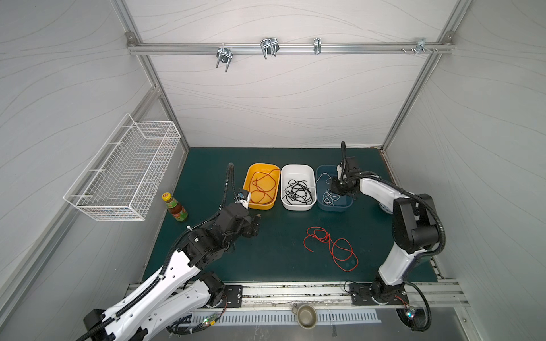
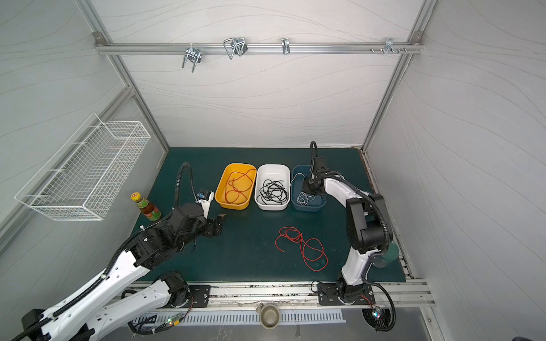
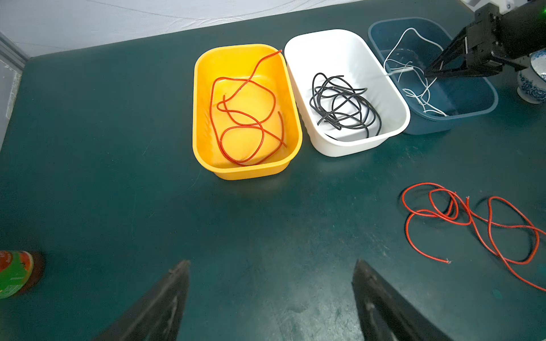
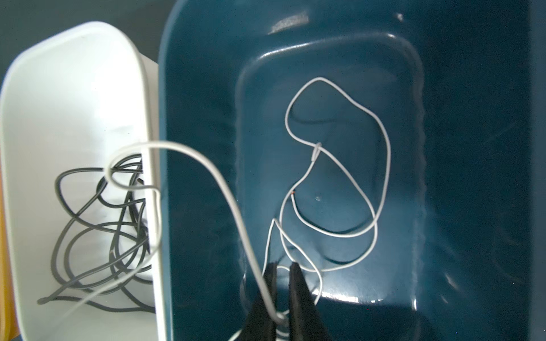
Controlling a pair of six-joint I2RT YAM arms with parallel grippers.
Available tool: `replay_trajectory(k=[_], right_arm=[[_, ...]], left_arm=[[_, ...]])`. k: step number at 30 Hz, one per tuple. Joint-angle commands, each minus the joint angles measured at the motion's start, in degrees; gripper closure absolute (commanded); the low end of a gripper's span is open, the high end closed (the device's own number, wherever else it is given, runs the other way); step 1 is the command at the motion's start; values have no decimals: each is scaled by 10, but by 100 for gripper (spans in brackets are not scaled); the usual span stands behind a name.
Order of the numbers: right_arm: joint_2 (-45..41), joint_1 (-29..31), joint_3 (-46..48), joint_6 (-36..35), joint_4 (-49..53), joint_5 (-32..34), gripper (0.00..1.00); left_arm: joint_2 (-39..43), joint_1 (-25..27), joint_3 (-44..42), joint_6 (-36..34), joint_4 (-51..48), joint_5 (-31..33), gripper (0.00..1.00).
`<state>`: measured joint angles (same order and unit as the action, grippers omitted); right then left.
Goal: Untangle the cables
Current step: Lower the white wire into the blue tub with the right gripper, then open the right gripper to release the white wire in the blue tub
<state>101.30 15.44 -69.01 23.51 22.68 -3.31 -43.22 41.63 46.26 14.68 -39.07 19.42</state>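
Right gripper (image 4: 283, 265): tips are down inside the blue bin (image 4: 201, 88), jaws nearly together with only a slit between them. The white cable (image 4: 384, 141) runs into that slit, so I read it as pinched. Most of this cable lies coiled on the bin floor, with one small twist in it. One long loop arcs from the jaws out over the rim and hangs above the neighbouring white bin (image 4: 74, 73), right over the black cable (image 4: 82, 212) bundled there.

Left gripper (image 3: 271, 262): jaws are wide apart and hold nothing. It hovers over the bare green mat (image 3: 118, 177) in front of the yellow bin (image 3: 245, 46), which holds one red cable (image 3: 245, 127). A second, loose red cable (image 1: 329, 240) lies in crossed loops on the mat, well apart from both grippers.

Risks, as judged:
- Letting go now may drop the stray loop into the white bin, where it could snag in the black bundle and mix the colours.
- Dragging the white cable could cinch its twist into a knot or catch the rim and shift the bin.
- Pulling one end of the loose red cable could tighten its crossings.
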Motion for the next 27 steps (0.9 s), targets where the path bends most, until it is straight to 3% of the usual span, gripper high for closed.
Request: replay_trajectory(k=[1,18,27], right_arm=[[-14,-10,12,9,12,12,88],[-24,-53,17,38,48,84,92],[-20,-39,-15,20,59,32,74]], left_arm=[[0,-1,1,-1,21,-5,13],[-7,-1,1,-4,22,-11,13],[-8,-1,1,-5,21,-12,13]])
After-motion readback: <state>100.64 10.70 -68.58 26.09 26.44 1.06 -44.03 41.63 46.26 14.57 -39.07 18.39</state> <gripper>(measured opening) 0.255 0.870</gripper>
